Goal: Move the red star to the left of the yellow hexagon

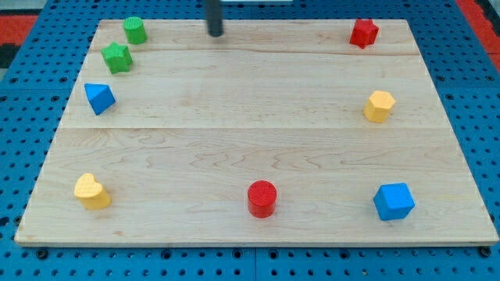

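Note:
The red star sits near the board's top right corner. The yellow hexagon lies below it, near the view's right edge of the board. My tip is moving near the top edge, around the middle, far to the left of the red star and touching no block.
A green cylinder and a green star sit at the top left, with a blue block below them. A yellow heart is at the bottom left, a red cylinder at bottom centre, a blue cube at bottom right. The wooden board lies on a blue pegboard.

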{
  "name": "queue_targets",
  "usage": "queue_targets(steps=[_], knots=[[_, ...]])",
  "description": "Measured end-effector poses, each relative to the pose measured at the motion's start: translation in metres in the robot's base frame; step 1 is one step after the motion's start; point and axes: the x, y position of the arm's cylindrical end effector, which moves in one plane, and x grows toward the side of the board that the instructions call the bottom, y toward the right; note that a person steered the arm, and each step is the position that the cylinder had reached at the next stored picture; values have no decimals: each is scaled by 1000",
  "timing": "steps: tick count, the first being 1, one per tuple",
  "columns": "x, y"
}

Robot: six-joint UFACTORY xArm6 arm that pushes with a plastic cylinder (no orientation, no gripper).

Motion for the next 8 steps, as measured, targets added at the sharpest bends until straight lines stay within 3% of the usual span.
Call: queue_targets(steps=[2, 5, 6, 8], knots=[[-12, 118], [-19, 245], [11, 240], [87, 162]])
